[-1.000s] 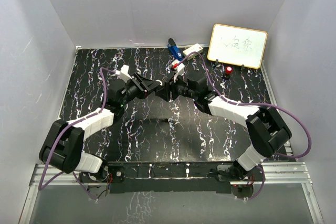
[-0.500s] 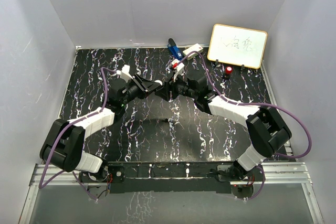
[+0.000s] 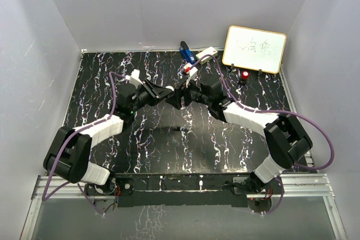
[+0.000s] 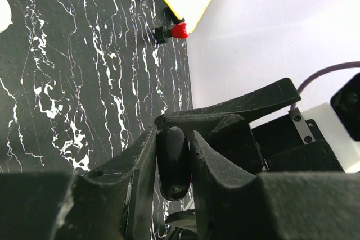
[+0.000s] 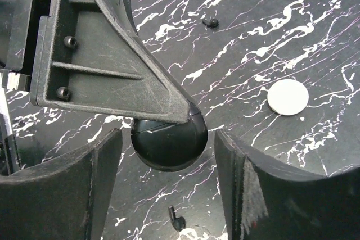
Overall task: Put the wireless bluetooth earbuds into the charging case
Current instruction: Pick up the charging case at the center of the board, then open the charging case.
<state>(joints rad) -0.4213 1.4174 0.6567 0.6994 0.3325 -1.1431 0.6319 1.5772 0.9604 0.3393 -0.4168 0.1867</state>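
Note:
My left gripper (image 3: 167,91) is shut on a black round shell with a lid seam (image 5: 169,139), which looks like the charging case, held above the table; it also shows in the left wrist view (image 4: 172,164) between the fingers. My right gripper (image 5: 169,158) is open, one jaw on each side of that case, not touching it. Two tiny dark stemmed earbuds lie on the table, one below the case (image 5: 177,217), one farther off (image 5: 210,22). A flat white round puck (image 5: 288,96) lies on the table near the middle.
A whiteboard (image 3: 254,48) stands at the back right with a red-topped black knob (image 3: 246,75) before it. A blue object (image 3: 187,53) and a cream box (image 3: 206,54) lie at the back. Grey walls enclose the table.
My left gripper has closed on the black case. The right arm has hardly moved.

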